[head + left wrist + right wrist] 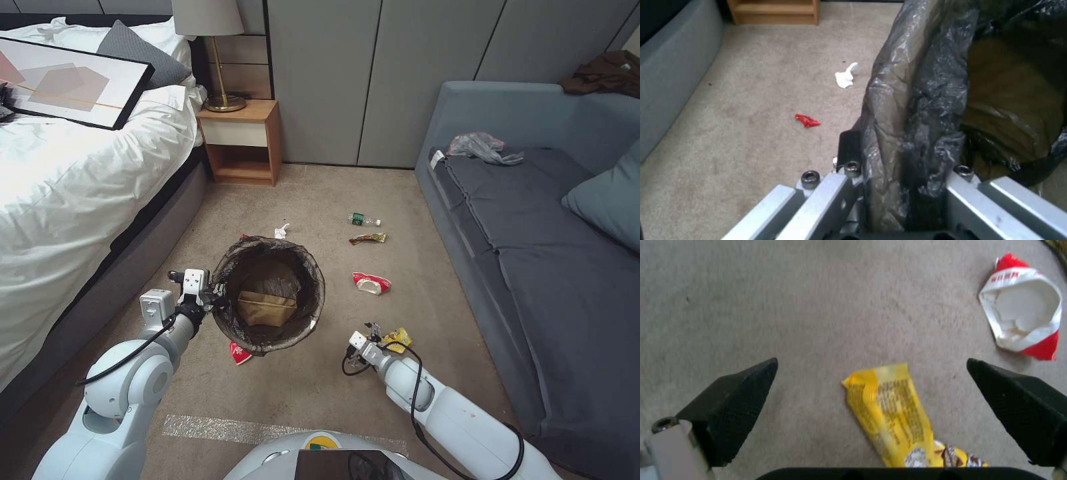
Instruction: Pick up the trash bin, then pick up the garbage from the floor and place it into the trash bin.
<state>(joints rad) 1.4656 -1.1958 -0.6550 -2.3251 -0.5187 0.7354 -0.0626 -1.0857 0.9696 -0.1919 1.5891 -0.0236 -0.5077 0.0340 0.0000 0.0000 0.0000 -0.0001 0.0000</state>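
The bed (73, 173) runs along the robot's left and the grey sofa (533, 253) along its right, with a strip of carpet (313, 193) between them where the litter lies. The trash bin (269, 293) is held up in the middle of that strip, its mouth tipped toward the robot; a tan paper bag (267, 309) already sits inside. The left tool (212, 293) is clenched on the bin's bag-wrapped rim, the left arm bent and reaching forward at the bin's left side.

So the bin is in hand, and by my reckoning the collecting is partway through. The right arm stretches low and forward, its tool (871, 390) spread wide and poised straight over the yellow wrapper (891, 416), the pads (735, 396) not yet touching it. The next move, I'd say, calls for a short drop and a squeeze across the wrapper's narrow width.

Still on the floor: a red-and-white snack bag (371, 283), another red bag (239, 353) poking out beneath the bin, a bottle (363, 219), a white tissue (846, 75), and a tiny red wrapper (807, 120).
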